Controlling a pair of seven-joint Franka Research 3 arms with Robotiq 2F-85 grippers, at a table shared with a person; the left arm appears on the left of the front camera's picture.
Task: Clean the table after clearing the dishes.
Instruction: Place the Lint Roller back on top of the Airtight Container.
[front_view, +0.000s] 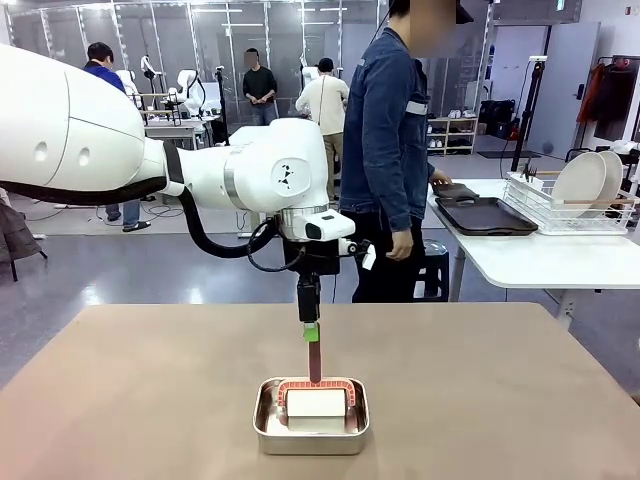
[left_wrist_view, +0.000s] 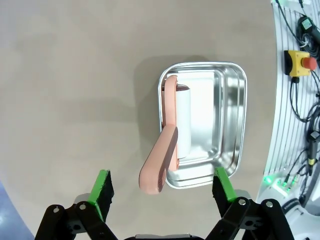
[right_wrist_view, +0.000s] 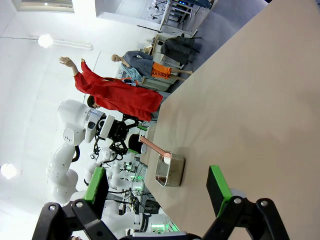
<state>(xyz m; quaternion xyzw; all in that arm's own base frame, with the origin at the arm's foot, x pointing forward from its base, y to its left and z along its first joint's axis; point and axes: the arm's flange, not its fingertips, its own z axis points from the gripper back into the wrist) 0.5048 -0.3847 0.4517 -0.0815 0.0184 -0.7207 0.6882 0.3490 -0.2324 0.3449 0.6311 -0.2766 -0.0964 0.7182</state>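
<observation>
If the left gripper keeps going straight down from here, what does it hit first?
Most likely the pink handle of the lint roller, which rises from the steel pan toward the open left gripper. Depth is uncertain, but its tip lies between the fingers.

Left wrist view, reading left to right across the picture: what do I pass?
Bare tan-brown table top → pink lint-roller handle → white roller → shiny steel rectangular pan → yellow box with red button.

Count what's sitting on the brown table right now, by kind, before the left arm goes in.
Steel pan: 1
Lint roller with a pink handle, resting in the pan: 1
Total: 2
The plates stand in a rack on the white side table.
</observation>
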